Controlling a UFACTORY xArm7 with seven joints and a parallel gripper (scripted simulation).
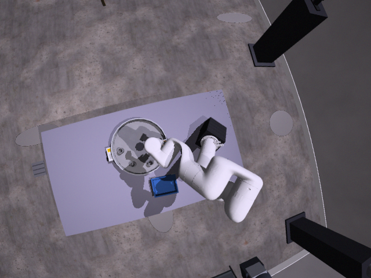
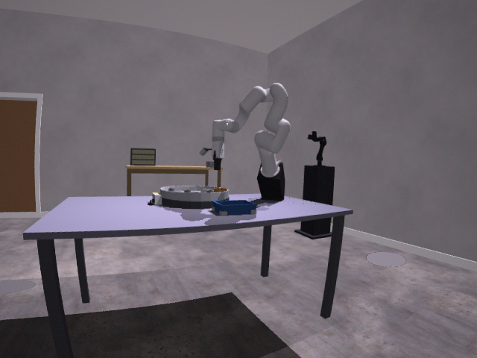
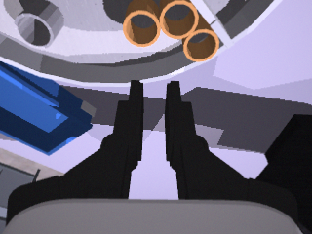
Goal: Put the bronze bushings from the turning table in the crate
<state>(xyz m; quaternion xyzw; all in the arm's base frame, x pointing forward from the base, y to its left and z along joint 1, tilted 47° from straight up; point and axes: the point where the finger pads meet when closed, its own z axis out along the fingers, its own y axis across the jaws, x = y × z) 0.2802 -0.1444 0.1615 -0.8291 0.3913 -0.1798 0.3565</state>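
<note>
Three bronze bushings [image 3: 141, 25] [image 3: 178, 19] [image 3: 201, 45] stand close together near the rim of the round turning table [image 1: 126, 134] [image 2: 192, 190] [image 3: 97, 58]. They show as a brown patch in the exterior view [image 2: 220, 189]. Steel bushings [image 1: 120, 150] [image 1: 131, 164] [image 1: 149, 163] [image 3: 36, 26] stand elsewhere on the turning table. The blue crate [image 1: 163, 185] [image 2: 233, 206] [image 3: 34, 109] lies on the table beside the turning table. My gripper [image 3: 154, 97] [image 2: 218, 166] hangs above the turning table's edge, short of the bronze bushings. Its fingers stand a narrow gap apart with nothing between them.
The arm's black base [image 1: 213, 128] [image 2: 271, 186] stands on the lilac table [image 1: 75, 185] behind the crate. A small white and yellow box [image 1: 108, 154] sits at the turning table's far side. Black pillars [image 1: 287, 29] stand on the floor around the table.
</note>
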